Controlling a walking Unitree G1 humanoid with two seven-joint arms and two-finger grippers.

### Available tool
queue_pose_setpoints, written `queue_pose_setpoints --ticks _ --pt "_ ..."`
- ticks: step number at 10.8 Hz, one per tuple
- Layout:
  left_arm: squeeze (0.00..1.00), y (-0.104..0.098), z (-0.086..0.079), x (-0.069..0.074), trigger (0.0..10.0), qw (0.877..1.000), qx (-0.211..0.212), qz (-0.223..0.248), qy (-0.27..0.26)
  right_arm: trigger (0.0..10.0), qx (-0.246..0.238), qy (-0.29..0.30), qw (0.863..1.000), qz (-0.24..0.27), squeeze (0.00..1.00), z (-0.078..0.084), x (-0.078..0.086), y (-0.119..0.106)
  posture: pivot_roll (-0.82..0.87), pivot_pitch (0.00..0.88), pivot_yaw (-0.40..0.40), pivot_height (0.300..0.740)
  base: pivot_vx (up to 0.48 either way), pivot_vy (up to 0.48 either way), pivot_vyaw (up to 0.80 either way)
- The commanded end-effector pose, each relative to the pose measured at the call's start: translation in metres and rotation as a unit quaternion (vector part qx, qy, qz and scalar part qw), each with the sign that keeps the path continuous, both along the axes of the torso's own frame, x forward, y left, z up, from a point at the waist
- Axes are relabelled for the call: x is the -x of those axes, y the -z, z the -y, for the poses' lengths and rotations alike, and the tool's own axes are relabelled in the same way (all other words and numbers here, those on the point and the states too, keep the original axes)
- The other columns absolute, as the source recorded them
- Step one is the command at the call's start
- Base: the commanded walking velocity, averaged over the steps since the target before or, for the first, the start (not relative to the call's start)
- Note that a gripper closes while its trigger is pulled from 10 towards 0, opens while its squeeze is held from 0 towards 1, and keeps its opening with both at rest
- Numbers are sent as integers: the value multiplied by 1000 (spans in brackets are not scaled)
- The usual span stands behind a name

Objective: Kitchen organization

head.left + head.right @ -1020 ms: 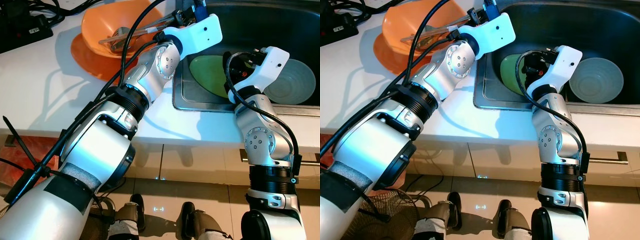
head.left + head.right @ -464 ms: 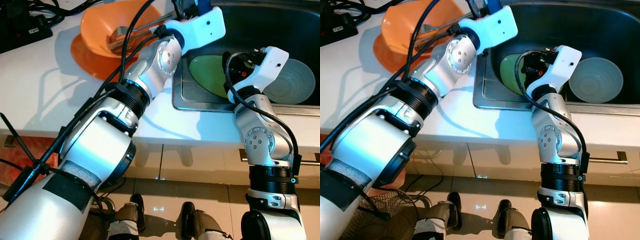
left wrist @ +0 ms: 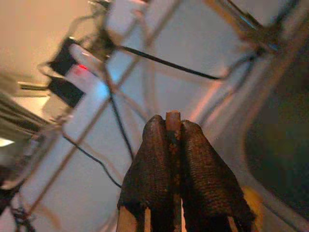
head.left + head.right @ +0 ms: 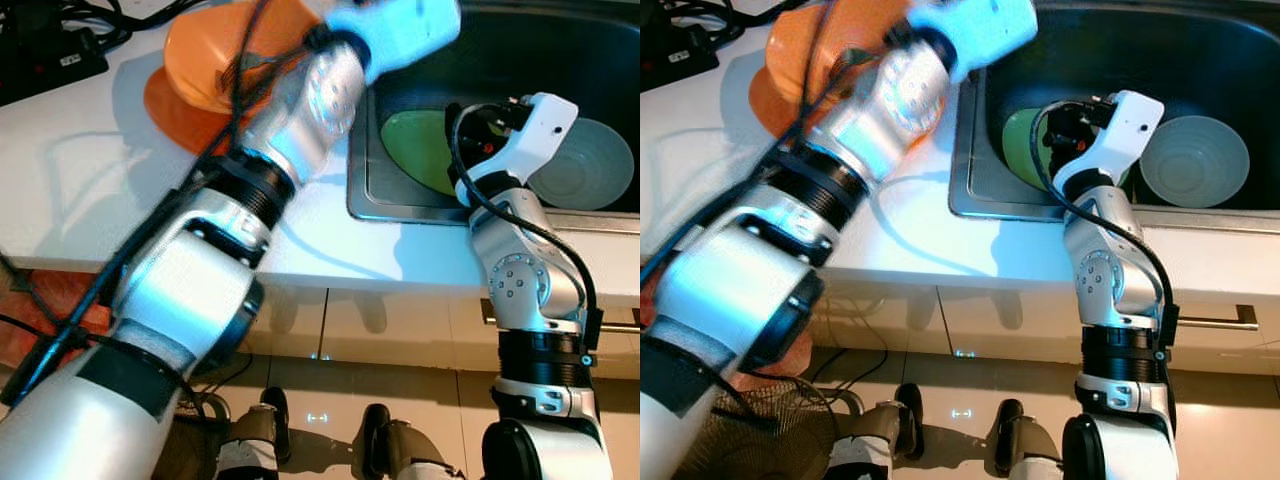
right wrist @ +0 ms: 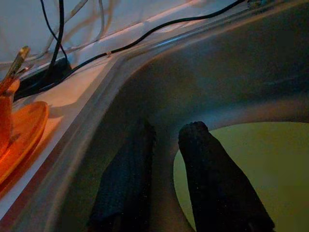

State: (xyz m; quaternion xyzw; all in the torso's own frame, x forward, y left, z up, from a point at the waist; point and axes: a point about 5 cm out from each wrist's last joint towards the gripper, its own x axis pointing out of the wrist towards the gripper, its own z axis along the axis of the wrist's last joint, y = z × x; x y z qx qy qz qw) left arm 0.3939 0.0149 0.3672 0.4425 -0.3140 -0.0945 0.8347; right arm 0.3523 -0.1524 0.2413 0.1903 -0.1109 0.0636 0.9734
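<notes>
The left arm reaches up and forward, blurred, its wrist above the left edge of the sink (image 4: 400, 200). The left gripper (image 3: 173, 133) is pinched closed on a thin stick (image 3: 173, 118). The right arm bends over the sink's front rim, the right gripper (image 5: 166, 135) inside the basin with fingers slightly parted.

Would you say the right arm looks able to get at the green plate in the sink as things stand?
Probably yes: the right tool hangs open inside the sink, just above the green plate, with nothing between them.
</notes>
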Motion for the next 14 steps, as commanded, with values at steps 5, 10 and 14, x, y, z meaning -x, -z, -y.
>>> queue_pose_setpoints --ticks 5,10,14 --pt "0 -43 -22 18 10000 995 76 70 6 10000 0 -5 1000 6 0 -1 -7 -2 42 255 -5 740 0 0 0" --pt "0 -53 -48 45 10000 906 360 -12 222 10000 3 -12 1000 17 0 -3 -13 -7 46 218 -19 740 0 0 0" --pt "0 -74 -62 73 10000 844 415 17 339 10000 9 -14 1000 21 0 -2 -14 -7 51 209 -20 740 0 0 0"
